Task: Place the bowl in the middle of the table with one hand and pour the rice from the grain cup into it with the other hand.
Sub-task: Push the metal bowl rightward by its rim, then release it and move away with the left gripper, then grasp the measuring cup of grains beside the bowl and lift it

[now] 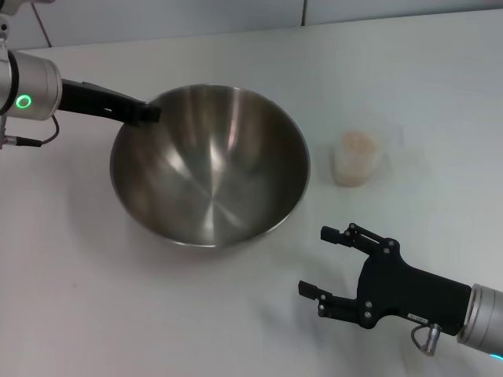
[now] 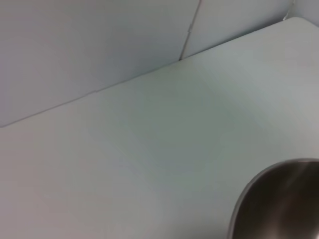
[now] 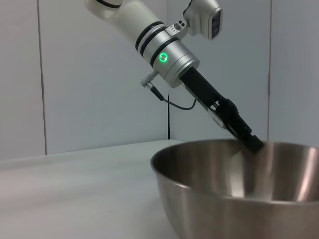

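The bowl (image 1: 210, 165), round brushed steel with a thin rim, sits on the matte white surface (image 1: 94, 298). The left hand (image 1: 148, 112) pinches its far-left rim. Right of the bowl, apart, stands the hazy clear grain cup (image 1: 357, 158) of pale rice (image 1: 359, 142). Near-right of the bowl, the right hand (image 1: 321, 262) hovers, prongs spread.
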`<action>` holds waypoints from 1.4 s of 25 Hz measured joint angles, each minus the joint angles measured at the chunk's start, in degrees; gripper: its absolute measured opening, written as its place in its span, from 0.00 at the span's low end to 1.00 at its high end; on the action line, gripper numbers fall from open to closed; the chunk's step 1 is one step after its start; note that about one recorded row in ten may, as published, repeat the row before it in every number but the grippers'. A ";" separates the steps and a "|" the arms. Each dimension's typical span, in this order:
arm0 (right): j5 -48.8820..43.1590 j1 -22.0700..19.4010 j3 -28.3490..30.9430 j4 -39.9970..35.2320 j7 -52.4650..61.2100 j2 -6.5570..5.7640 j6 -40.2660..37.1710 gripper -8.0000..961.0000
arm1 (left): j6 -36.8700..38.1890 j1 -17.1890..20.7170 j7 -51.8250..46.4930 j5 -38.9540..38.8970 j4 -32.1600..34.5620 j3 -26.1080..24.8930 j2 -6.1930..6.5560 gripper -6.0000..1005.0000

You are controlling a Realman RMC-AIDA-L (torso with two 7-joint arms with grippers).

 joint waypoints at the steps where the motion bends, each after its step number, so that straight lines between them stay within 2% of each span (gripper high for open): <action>1: 0.00 0.00 0.00 0.00 0.00 0.00 0.00 0.87 | 0.00 0.00 0.00 0.00 0.00 0.00 0.00 0.05; 2: 0.00 0.00 0.00 0.00 0.00 0.00 0.00 0.87 | -0.14 0.03 0.06 -0.02 0.01 -0.15 0.03 0.05; 8: 0.00 0.00 0.00 -0.04 0.00 0.00 0.00 0.87 | -0.23 0.08 0.41 -0.06 0.44 -0.01 0.05 0.22; 13: 0.00 -0.13 0.00 -0.20 0.00 -0.05 -0.11 0.87 | 2.89 1.21 2.39 -1.70 5.91 0.18 0.02 0.44; 14: 0.00 -0.17 0.00 -0.25 0.00 -0.05 -0.15 0.87 | 5.58 4.17 5.32 -5.98 12.16 0.32 0.04 0.47; 15: 0.00 -0.17 0.00 -0.27 0.00 -0.06 -0.18 0.87 | 7.16 5.82 7.73 -8.49 14.84 0.42 0.04 0.50; 18: 0.01 -0.17 0.00 -0.28 0.00 -0.09 -0.19 0.87 | 7.16 5.82 7.73 -8.49 14.84 0.42 0.04 0.59; 19: 0.04 -0.20 0.05 -0.27 0.00 -0.08 -0.19 0.87 | 11.18 11.42 15.73 -16.44 21.68 1.33 0.05 0.62; 20: 0.09 -0.26 0.17 -0.27 0.00 -0.08 -0.20 0.87 | 12.64 16.51 20.16 -20.90 24.59 2.83 0.13 0.66; 21: 0.19 -0.36 0.39 -0.28 0.00 -0.09 -0.19 0.87 | 12.64 16.51 20.16 -20.90 24.59 2.83 0.13 0.70; 22: 0.47 -0.58 0.73 -0.25 0.00 -0.09 -0.13 0.87 | 13.55 20.20 24.09 -24.03 26.10 3.72 0.22 0.74; 23: 0.47 -0.58 0.73 -0.25 0.00 -0.09 -0.13 0.87 | 13.55 20.20 24.09 -24.03 26.10 3.72 0.22 0.78; 24: 0.61 -0.62 0.87 -0.24 0.00 -0.09 -0.05 0.87 | 14.81 26.13 31.65 -29.09 26.75 4.11 0.22 0.82; 26: 0.82 -0.72 1.27 -0.19 0.00 -0.09 0.11 0.87 | 15.28 29.58 36.19 -32.16 25.84 4.02 0.20 0.83; 27: 0.95 -0.86 1.97 -0.17 0.00 -0.09 0.13 0.87 | 15.96 32.91 40.76 -35.63 23.89 3.81 0.24 0.83; 31: 1.34 -1.61 4.68 -0.19 0.00 -0.09 0.00 0.87 | 17.64 35.75 45.06 -37.05 21.54 3.60 0.36 0.83; 32: 1.37 -2.28 7.31 -0.25 0.00 -0.09 -0.14 0.87 | 18.93 38.36 50.70 -36.75 18.34 3.47 0.42 0.83; 33: 1.37 -2.28 7.31 -0.25 0.00 -0.09 -0.14 0.87 | 18.93 38.36 50.70 -36.75 18.34 3.47 0.42 0.83; 35: 1.41 -2.94 11.19 -0.27 -0.04 -0.06 0.22 0.87 | 19.04 39.57 53.38 -36.35 15.91 3.38 0.49 0.83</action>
